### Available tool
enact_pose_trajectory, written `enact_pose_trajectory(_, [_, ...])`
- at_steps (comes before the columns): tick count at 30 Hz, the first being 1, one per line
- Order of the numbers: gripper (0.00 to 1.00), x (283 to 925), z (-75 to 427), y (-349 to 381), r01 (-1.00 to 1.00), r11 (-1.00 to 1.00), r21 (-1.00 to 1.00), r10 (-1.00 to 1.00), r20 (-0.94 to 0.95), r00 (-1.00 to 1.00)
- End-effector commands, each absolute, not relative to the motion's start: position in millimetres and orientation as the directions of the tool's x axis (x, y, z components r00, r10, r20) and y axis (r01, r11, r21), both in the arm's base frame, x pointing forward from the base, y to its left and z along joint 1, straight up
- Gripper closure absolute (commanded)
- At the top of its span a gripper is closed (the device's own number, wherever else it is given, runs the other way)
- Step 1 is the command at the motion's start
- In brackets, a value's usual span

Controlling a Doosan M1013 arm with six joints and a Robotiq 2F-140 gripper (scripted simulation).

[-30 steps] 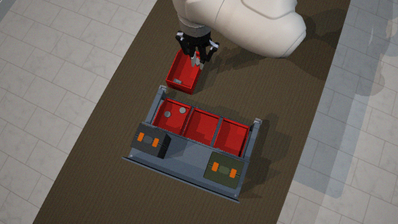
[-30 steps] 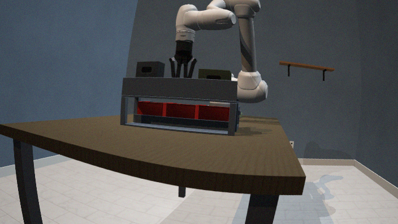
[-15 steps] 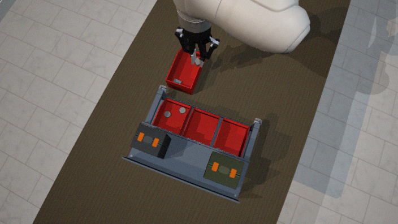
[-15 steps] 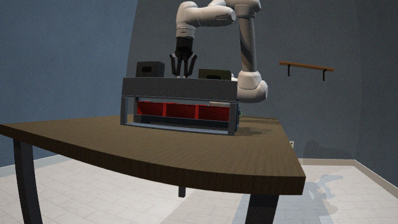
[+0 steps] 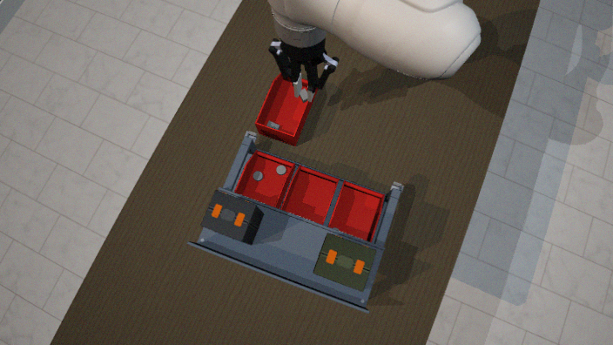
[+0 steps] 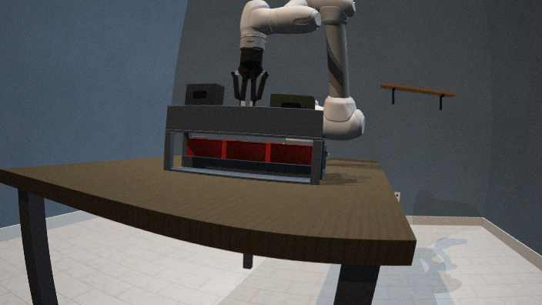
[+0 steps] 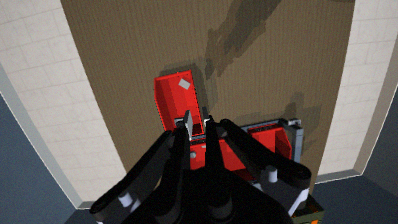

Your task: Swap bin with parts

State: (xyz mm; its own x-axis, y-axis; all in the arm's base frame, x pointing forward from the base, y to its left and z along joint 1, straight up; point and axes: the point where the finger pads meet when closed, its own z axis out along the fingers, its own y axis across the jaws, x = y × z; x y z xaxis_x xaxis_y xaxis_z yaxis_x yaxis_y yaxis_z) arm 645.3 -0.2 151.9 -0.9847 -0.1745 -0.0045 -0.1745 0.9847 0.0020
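Note:
My gripper point(image 5: 304, 90) point(image 6: 247, 103) point(image 7: 197, 114) hangs above the right side of the table bin, its fingers a small gap apart with nothing between them. The red bin with parts point(image 5: 284, 106) point(image 7: 175, 102) stands upright on the table behind the shelf. A grey part point(image 5: 273, 125) lies at its end near the shelf and another point(image 7: 184, 83) towards the other end. The shelf point(image 5: 237, 163) point(image 6: 168, 150) holds three red bins. The middle one point(image 5: 312, 196) looks empty, the left one point(image 5: 266, 192) holds two round discs, and the right one point(image 5: 359, 209) looks empty too.
The shelf's upper board point(image 5: 287, 244) covers the lower ends of the shelf bins in the top view. A black case point(image 5: 231, 224) point(image 6: 208, 94) and a green case point(image 5: 344, 272) point(image 6: 292, 100) stand on it. Posts point(image 5: 392, 209) flank the row of bins.

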Motion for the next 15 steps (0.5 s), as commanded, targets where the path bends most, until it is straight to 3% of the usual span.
enact_pose_trajectory(1, [0.76,645.3,152.6,-0.2,-0.174,0.985,0.002,-0.174,-0.005,-0.985])
enact_pose_trajectory(10, [0.76,645.3,153.2,-0.2,-0.174,0.985,0.002,-0.174,-0.005,-0.985])
enact_pose_trajectory(11, [0.90,645.3,153.2,-0.2,-0.174,0.985,0.002,-0.174,-0.005,-0.985])
enact_pose_trajectory(15, [0.90,645.3,153.2,-0.2,-0.174,0.985,0.002,-0.174,-0.005,-0.985])
